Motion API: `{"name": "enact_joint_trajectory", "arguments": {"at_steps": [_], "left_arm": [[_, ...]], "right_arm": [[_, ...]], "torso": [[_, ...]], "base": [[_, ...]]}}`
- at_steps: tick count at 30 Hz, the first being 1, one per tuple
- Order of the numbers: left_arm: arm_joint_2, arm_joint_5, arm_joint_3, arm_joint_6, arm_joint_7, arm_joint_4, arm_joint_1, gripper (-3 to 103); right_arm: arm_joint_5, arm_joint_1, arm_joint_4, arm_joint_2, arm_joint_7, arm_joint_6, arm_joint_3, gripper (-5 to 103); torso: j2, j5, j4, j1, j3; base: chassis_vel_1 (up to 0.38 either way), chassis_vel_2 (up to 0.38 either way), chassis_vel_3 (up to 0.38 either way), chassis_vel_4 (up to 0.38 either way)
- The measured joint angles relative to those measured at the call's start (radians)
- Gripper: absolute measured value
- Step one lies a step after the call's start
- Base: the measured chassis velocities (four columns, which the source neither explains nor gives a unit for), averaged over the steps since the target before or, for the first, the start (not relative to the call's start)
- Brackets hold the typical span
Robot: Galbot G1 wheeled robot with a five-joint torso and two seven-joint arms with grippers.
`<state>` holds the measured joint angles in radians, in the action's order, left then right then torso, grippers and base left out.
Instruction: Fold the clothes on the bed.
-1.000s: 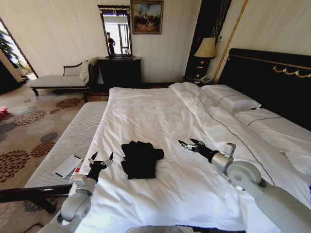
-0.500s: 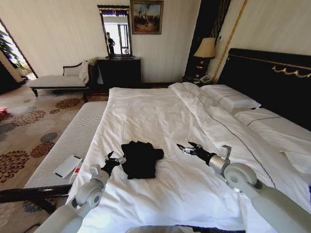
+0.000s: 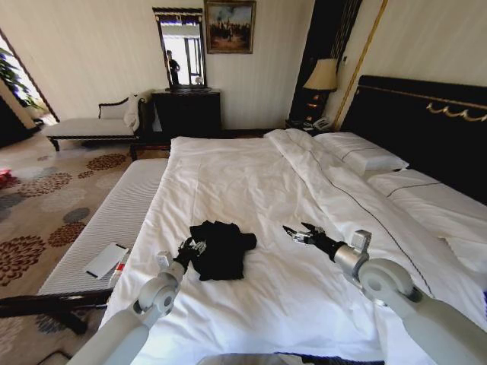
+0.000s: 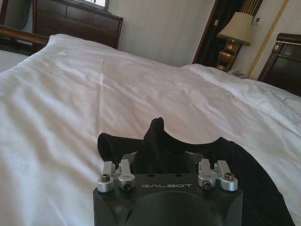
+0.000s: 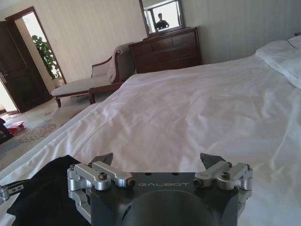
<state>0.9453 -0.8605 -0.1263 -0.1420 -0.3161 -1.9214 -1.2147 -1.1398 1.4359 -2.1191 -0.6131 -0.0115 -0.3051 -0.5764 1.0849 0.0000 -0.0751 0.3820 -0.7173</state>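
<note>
Open duvet (image 3: 251,190) around T-shirt (image 3: 222,248); pillows (image 3: 361,156) probably clear.

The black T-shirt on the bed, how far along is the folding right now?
Early on. The black T-shirt lies bunched on the white bed, no neat fold visible. In hand: the left tool is at the shirt's left edge, its fingers partly open over the fabric; the right tool hovers open beside it, apart. Spreading and folding remain.
</note>
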Motion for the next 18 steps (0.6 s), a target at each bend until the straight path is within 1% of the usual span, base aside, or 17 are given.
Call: {"name": "enact_joint_trajectory", "arguments": {"at_steps": [4, 5, 8, 11, 12, 13, 16, 17, 18], "left_arm": [[0.008, -0.01, 0.009, 0.0, -0.007, 0.018, 0.019, 58], [0.012, -0.01, 0.012, 0.0, -0.008, 0.023, 0.024, 56], [0.021, -0.01, 0.016, 0.0, -0.009, 0.031, 0.03, 54], [0.042, -0.011, 0.026, 0.0, -0.012, 0.044, 0.036, 51], [0.046, -0.012, 0.03, -0.001, -0.013, 0.048, 0.037, 46], [0.046, -0.012, 0.03, -0.001, -0.013, 0.048, 0.037, 46], [0.054, -0.011, 0.038, -0.002, -0.017, 0.057, 0.042, 30], [0.054, -0.015, 0.038, -0.002, -0.02, 0.057, 0.043, 30], [0.054, -0.017, 0.037, -0.003, -0.021, 0.056, 0.043, 25]], "right_arm": [[0.0, 0.006, -0.002, 0.001, -0.002, 0.001, -0.006, 100], [0.0, 0.007, -0.003, 0.001, -0.003, 0.002, -0.007, 100], [0.0, 0.011, -0.005, 0.001, -0.006, 0.002, -0.009, 100], [-0.002, 0.016, -0.01, 0.002, -0.009, 0.002, -0.013, 100], [-0.002, 0.016, -0.01, 0.002, -0.012, 0.002, -0.013, 100], [-0.002, 0.016, -0.01, 0.002, -0.012, 0.002, -0.013, 100], [-0.002, 0.02, -0.012, 0.005, -0.016, 0.002, -0.015, 100], [-0.002, 0.023, -0.014, 0.006, -0.016, 0.002, -0.017, 100], [-0.002, 0.025, -0.015, 0.007, -0.016, 0.003, -0.019, 100]], "torso": [[0.0, 0.0, -0.0002, 0.0, 0.0], [0.0, 0.0, -0.0001, 0.0, 0.0], [0.0, 0.0001, -0.0001, 0.0, 0.0], [0.0, 0.0, -0.0002, 0.0, 0.0], [0.0, 0.0, -0.0002, 0.0, 0.0], [0.0, 0.0, -0.0002, 0.0, 0.0], [0.0, 0.0, -0.0001, 0.0, 0.0], [0.0, 0.0, -0.0002, 0.0, 0.0], [0.0, 0.0, -0.0001, 0.0, 0.0]], "base": [[0.0, 0.0, 0.0, 0.0], [0.0, 0.0, 0.0, 0.0], [0.0, 0.0, 0.0, 0.0], [0.0, 0.0, 0.0, 0.0], [0.0, 0.0, 0.0, 0.0], [0.0, 0.0, 0.0, 0.0], [0.0, 0.0, 0.0, 0.0], [0.0, 0.0, 0.0, 0.0], [0.0, 0.0, 0.0, 0.0]]}}
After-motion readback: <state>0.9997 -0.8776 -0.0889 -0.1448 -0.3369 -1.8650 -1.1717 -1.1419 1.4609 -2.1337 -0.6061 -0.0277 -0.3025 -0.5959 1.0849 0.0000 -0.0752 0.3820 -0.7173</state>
